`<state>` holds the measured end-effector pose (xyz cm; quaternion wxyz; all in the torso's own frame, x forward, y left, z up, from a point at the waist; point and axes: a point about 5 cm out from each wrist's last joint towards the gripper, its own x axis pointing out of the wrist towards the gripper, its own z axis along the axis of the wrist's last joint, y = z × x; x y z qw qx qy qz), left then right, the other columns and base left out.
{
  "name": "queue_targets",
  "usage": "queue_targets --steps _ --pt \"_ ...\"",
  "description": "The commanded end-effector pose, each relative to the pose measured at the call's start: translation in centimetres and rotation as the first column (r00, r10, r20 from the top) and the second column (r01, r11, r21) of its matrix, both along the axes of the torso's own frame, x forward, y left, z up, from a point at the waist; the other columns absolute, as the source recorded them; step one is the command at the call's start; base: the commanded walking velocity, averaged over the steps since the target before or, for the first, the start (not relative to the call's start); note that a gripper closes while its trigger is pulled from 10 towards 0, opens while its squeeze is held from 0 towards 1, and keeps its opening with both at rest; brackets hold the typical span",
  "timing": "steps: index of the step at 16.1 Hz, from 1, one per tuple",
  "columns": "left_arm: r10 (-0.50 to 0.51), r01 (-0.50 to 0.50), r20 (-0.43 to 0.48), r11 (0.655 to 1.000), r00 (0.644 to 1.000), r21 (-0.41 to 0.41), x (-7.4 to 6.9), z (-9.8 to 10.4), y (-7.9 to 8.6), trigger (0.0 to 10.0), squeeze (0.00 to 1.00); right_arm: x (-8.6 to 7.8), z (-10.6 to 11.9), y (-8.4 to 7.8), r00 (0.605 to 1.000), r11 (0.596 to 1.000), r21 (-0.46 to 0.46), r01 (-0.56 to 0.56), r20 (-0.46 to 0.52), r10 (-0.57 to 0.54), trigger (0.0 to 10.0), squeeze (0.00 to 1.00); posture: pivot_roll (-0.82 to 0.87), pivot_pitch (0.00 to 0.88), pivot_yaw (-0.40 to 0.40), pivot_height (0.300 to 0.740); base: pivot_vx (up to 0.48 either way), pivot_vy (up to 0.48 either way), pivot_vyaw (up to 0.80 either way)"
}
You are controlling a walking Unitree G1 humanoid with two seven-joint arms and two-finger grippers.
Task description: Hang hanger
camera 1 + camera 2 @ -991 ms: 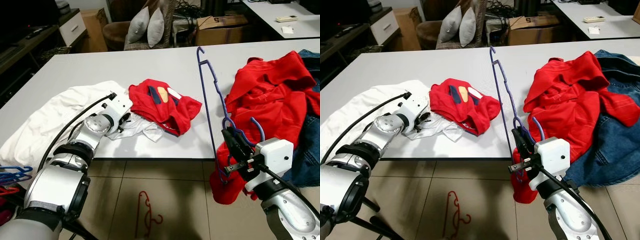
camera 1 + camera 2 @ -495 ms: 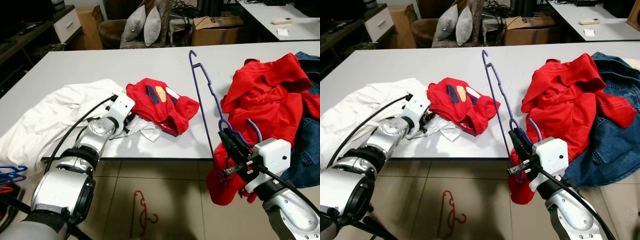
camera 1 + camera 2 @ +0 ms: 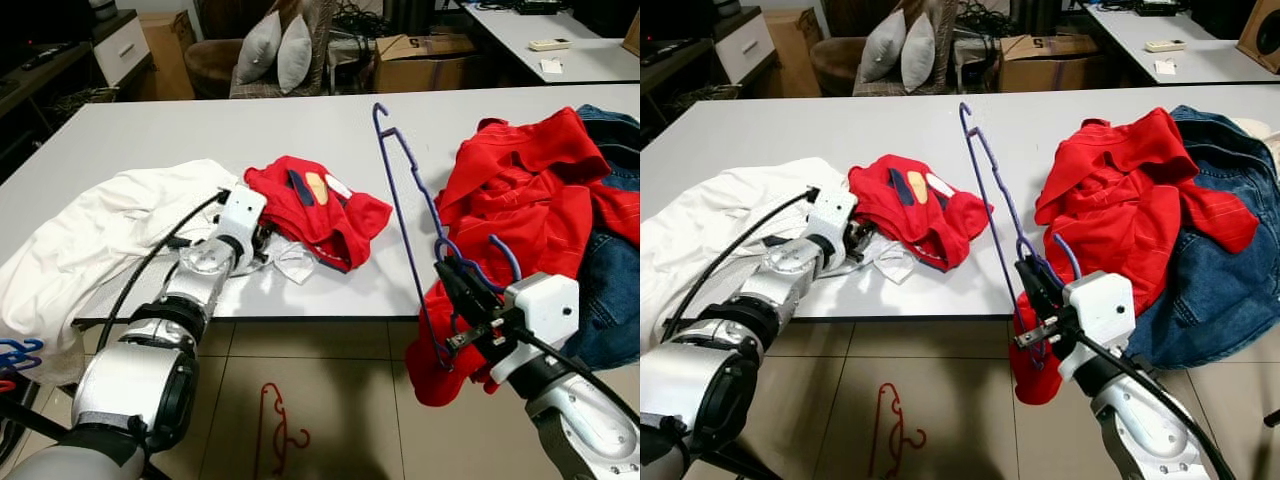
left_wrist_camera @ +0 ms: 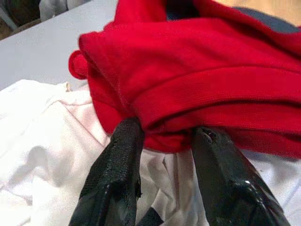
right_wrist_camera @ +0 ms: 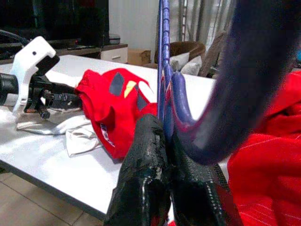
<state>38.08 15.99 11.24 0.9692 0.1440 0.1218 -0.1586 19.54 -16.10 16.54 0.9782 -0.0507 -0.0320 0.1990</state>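
Left gripper (image 4: 162, 155) is creeping forward, spread fingers now straddling the small red shirt (image 3: 318, 205) on the white surface (image 3: 150, 130), while right gripper (image 5: 164, 141) is pinching the upright purple plastic hanger (image 3: 405, 190), probably prepping a garment.

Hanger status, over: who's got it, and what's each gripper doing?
Right gripper shut on blue hanger, held upright at table edge. Left gripper open, fingers straddling small red shirt over white garment. Red jacket close beside hanger.

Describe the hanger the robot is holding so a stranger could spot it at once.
Start at the white table and go to its near edge beside the red jacket. There the right tool grips a thin purple hanger, standing upright. The red hanger lies on the floor.
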Motion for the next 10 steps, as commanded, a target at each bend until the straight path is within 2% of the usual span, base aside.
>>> queue_targets --steps 1,6,10 --pt "0.010 -0.010 -0.001 1.000 1.000 -0.015 -0.15 -0.06 0.88 10.0 0.00 -0.17 0.26 0.19 1.000 1.000 0.008 -0.005 0.007 0.005 10.0 0.00 -0.18 0.000 0.102 0.740 0.000 0.000 0.00" --pt "-0.014 0.014 -0.001 0.999 1.000 -0.052 -0.27 0.01 1.26 10.0 0.00 -0.04 0.21 0.40 1.000 1.000 0.014 -0.006 0.008 0.006 10.0 0.00 -0.17 0.000 0.105 0.740 0.000 0.000 0.00" --pt "-0.005 0.007 0.018 0.990 1.000 -0.139 -0.11 0.52 1.33 10.0 0.00 -0.02 0.17 0.48 1.000 1.000 0.013 -0.009 0.007 0.009 10.0 0.00 -0.17 0.000 0.103 0.740 0.000 0.000 0.00"
